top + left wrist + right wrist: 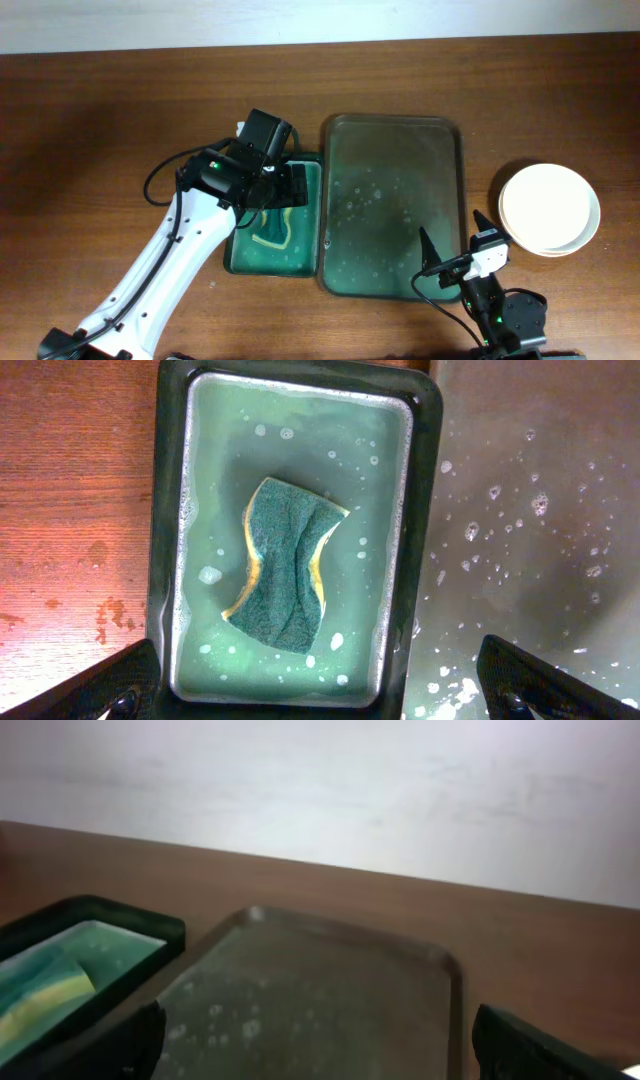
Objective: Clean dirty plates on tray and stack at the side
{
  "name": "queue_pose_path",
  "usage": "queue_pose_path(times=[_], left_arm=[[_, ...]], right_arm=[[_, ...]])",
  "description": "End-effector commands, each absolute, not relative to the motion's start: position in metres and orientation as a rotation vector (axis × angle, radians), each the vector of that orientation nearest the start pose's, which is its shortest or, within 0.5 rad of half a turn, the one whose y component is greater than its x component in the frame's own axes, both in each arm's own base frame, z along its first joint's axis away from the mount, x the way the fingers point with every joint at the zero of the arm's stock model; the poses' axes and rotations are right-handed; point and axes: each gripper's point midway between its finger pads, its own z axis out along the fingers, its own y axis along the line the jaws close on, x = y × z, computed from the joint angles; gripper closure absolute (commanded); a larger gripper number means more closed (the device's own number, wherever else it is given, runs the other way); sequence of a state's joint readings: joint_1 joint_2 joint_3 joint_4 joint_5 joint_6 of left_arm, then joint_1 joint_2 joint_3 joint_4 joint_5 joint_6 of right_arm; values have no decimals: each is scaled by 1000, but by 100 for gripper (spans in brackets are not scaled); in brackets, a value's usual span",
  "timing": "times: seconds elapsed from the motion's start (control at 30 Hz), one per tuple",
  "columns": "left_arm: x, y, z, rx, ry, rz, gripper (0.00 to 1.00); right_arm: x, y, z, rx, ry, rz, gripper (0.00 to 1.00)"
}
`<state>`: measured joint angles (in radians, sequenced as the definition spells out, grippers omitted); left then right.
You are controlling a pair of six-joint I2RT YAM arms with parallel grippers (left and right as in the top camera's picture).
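Observation:
The white plates (549, 208) sit in one stack on the table at the right, beside the tray. The dark olive-grey tray (393, 207) holds only soap flecks; it also shows in the left wrist view (530, 510) and the right wrist view (320, 1010). My left gripper (283, 186) is open and empty above the small green tray (240, 262), with the sponge (285, 565) lying below it in soapy water. My right gripper (452, 252) is open and empty, raised above the tray's near right corner.
The green sponge tray (170, 560) touches the big tray's left rim. Bare wooden table (100, 130) lies to the left and far side. A wet patch marks the wood (90, 610) beside the sponge tray.

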<state>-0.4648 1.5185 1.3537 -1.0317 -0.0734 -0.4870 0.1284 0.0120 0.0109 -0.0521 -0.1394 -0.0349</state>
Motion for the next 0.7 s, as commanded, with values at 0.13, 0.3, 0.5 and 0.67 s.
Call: queue_pose_path(times=[0.13, 0.3, 0.5, 0.67], left_arm=[[318, -145, 173, -42, 2759, -164, 1], [318, -145, 173, -42, 2759, -164, 1], [315, -117, 187, -70, 2610, -13, 1], [306, -69, 215, -268, 2168, -240, 1]], right_arm=[[239, 58, 159, -257, 1618, 193, 2], [239, 58, 159, -257, 1618, 193, 2], [239, 58, 159, -257, 1618, 193, 2], [239, 58, 159, -257, 1618, 193, 2]])
